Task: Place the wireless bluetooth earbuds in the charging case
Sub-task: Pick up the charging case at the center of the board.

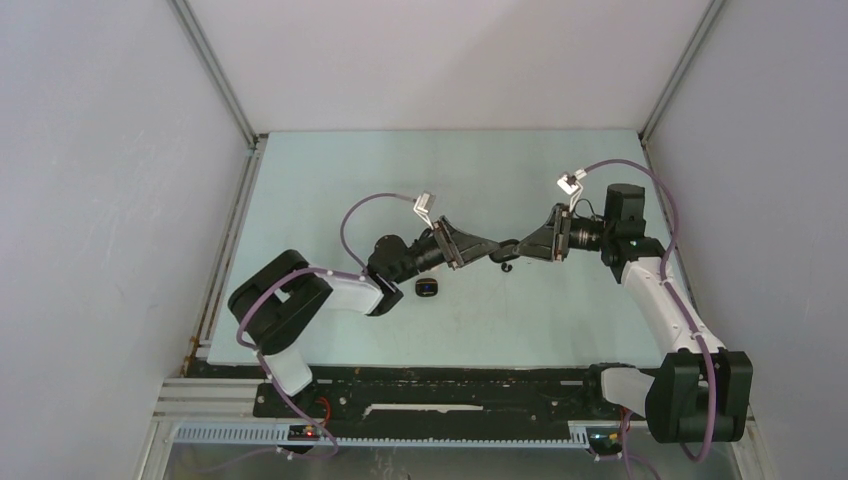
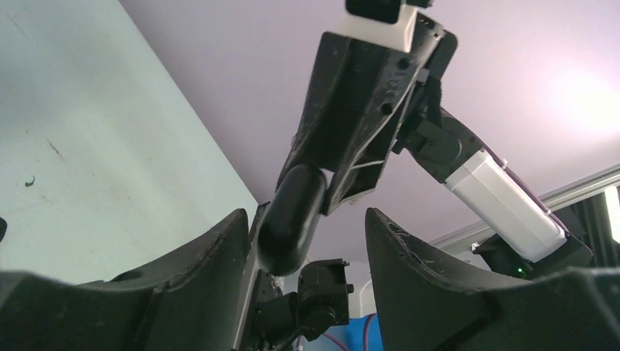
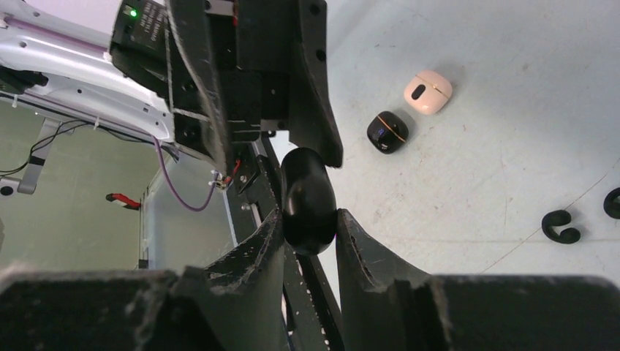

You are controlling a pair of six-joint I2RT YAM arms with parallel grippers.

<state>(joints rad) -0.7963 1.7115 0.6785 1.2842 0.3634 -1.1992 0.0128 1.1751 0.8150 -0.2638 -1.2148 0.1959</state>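
Note:
A black pebble-shaped charging case [image 3: 307,197] is held above the table, with my right gripper [image 3: 308,212] shut on its lower end. In the left wrist view the same case [image 2: 291,223] pokes down between my left gripper's [image 2: 305,213] jaws. It sits close to the left finger [image 2: 212,256], with a gap to the other finger, and the jaws stand open. The two grippers meet tip to tip over mid-table [image 1: 505,248]. Two small black hook-shaped earbuds [image 3: 560,226] [image 3: 613,202] lie loose on the table. Whether the held case is open is hidden.
A second black case [image 3: 387,132] and a pale pink case [image 3: 428,91] lie side by side on the light green table [image 1: 560,320]. The black one [image 1: 427,288] sits just beside the left forearm. Grey walls enclose three sides.

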